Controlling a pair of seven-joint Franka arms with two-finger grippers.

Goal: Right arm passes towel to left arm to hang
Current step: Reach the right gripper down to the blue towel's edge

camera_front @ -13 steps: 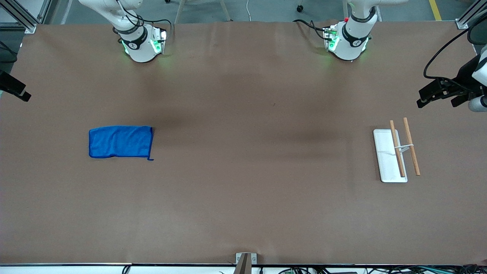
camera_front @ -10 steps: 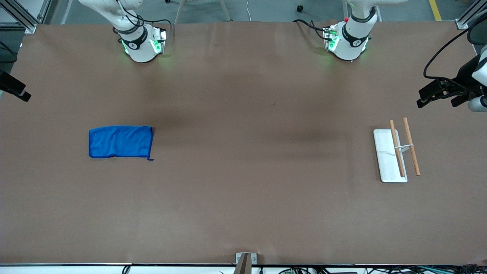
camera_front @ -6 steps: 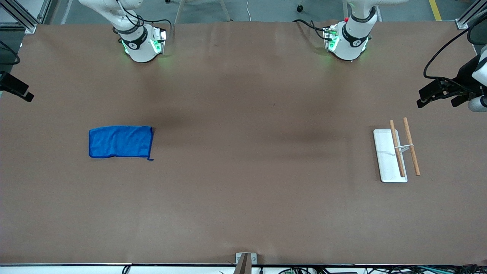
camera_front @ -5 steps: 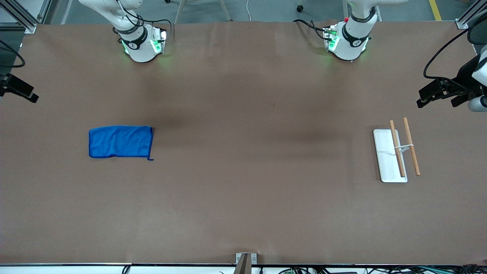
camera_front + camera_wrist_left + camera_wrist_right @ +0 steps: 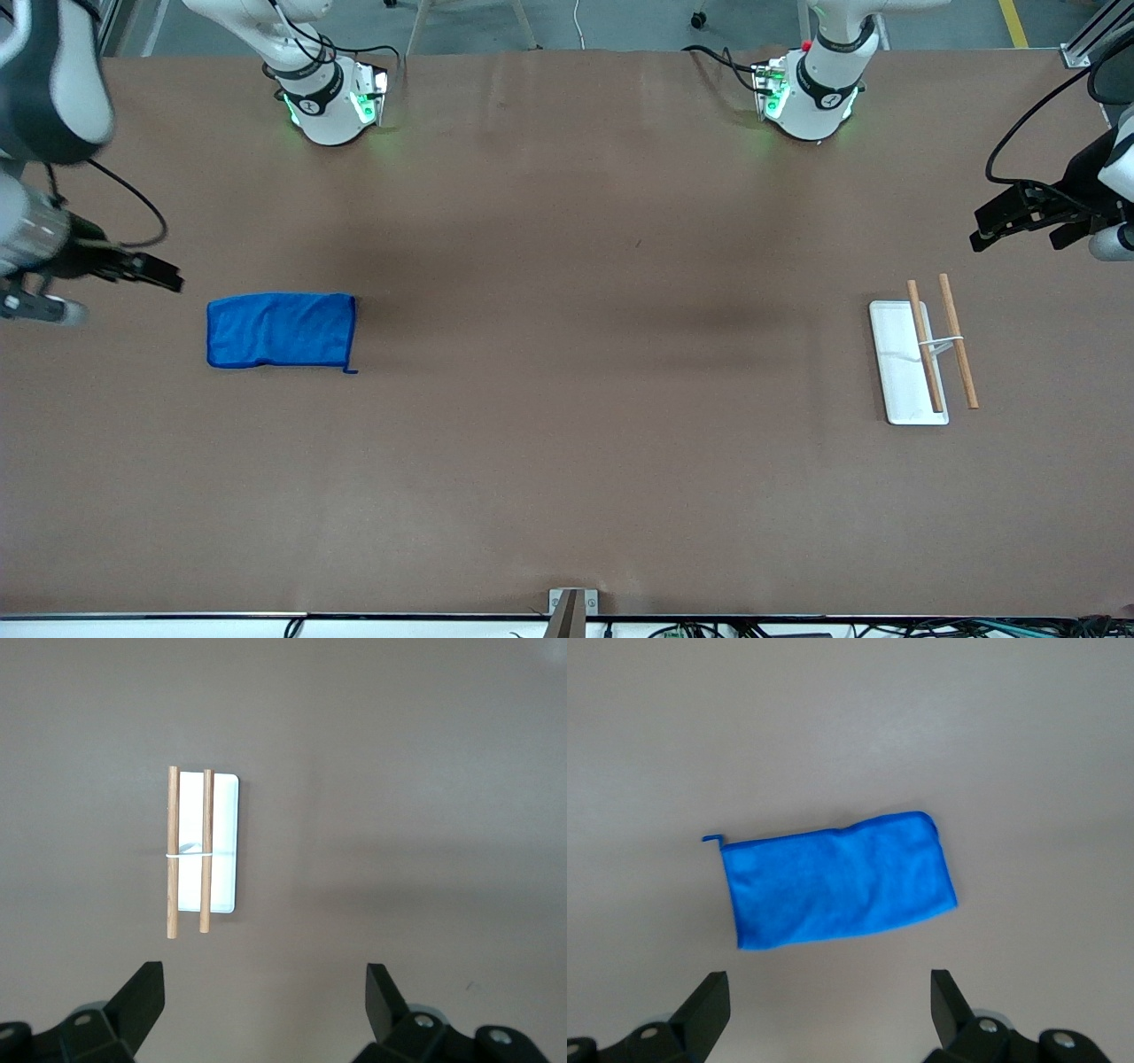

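Note:
The blue towel (image 5: 281,330) lies flat on the brown table toward the right arm's end, its loop tag at one corner. It also shows in the right wrist view (image 5: 840,880). My right gripper (image 5: 133,288) is open and empty, up in the air over the table's end just beside the towel; its wide-apart jaws frame bare table (image 5: 830,992). My left gripper (image 5: 1014,232) is open and empty, held high over the left arm's end of the table, and it waits. In the left wrist view its jaws (image 5: 266,992) stand wide apart.
A white tray with two wooden rods (image 5: 904,363) stands toward the left arm's end of the table, and shows in the left wrist view (image 5: 221,842). My two arms reach in from the table's two ends.
My right arm has swung in over the table's end toward the towel and now shows large in the front view. The towel, the tray and the left arm have not moved.

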